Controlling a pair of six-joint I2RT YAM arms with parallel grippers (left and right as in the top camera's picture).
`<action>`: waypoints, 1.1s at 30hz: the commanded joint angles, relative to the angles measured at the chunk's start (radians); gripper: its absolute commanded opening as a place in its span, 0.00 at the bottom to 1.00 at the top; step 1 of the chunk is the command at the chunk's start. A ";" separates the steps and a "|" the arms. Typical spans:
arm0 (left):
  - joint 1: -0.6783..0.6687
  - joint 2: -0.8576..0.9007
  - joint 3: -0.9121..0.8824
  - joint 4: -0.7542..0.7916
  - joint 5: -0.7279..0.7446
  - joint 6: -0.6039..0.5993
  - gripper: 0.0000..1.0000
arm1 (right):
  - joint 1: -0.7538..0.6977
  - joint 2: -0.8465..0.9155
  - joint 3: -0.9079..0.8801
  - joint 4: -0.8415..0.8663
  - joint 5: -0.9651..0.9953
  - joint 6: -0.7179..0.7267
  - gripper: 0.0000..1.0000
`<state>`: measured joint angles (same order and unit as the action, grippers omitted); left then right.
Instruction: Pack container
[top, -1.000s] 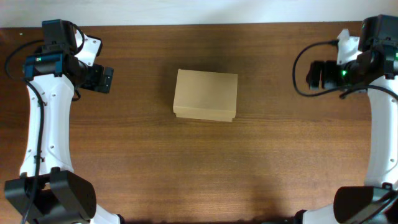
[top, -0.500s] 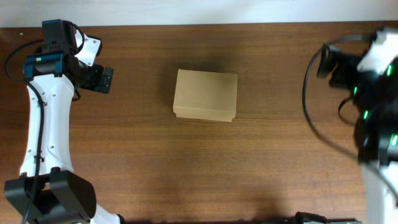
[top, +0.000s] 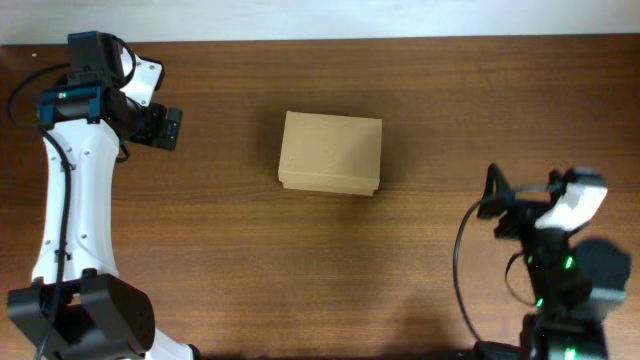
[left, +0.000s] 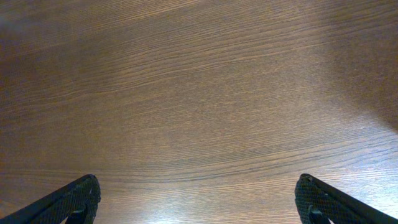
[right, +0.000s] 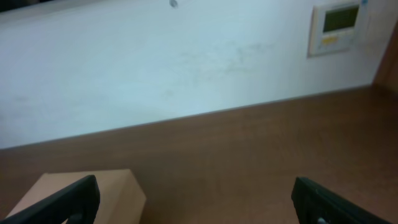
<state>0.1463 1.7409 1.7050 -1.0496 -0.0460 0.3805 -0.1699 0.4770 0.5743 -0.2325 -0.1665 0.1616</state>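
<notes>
**Item 1: box** (top: 330, 153). Tan card, plain. Sits centre of overhead frame, slightly above mid-height, flat on table (top: 300, 270). Lid reads as down, top face unbroken, front lip visible along lower edge. Contents hidden. Also shows at lower left of R wrist view, one corner only.

**Item 2: L gripper** (top: 165, 128). Upper left of overhead frame, well apart from box. Wrist view shows fingers (left: 68, 199) at the two bottom corners, spread wide, with only bare wood between. Holds nothing.

**Item 3: R gripper** (right: 196, 199). Arm sits lower right of overhead frame, well apart from box. Wrist cam looks across the table toward wall (right: 186, 62), with a small panel (right: 339, 25) at upper right. Finger tips sit at the bottom corners, spread wide. Holds nothing.

**Item 4: loose goods.** None seen on the table in any view.

**Status (judgement):**
- Nothing in either gripper and nothing waiting beside the box.
- With the lid down and no stock in sight, packing looks either finished or not begun. The pics don't settle which, since the inside can't be seen.
- If finished, nothing is left except perhaps a check that the flap is seated.
- If not begun, the flap needs lifting, then goods brought in, loaded, and the lid closed.
- Neither arm is near enough to the box to be working on it.
</notes>
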 joint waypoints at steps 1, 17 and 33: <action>0.001 -0.021 -0.010 0.002 -0.006 0.002 1.00 | 0.022 -0.114 -0.100 0.021 -0.006 0.012 0.99; 0.001 -0.021 -0.010 0.001 -0.003 0.002 0.99 | 0.120 -0.472 -0.386 0.085 -0.005 0.012 0.99; 0.001 -0.021 -0.010 0.002 -0.003 0.002 1.00 | 0.120 -0.474 -0.527 0.242 0.017 0.012 0.99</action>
<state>0.1463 1.7409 1.7050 -1.0496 -0.0460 0.3805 -0.0559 0.0158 0.0746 -0.0059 -0.1658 0.1623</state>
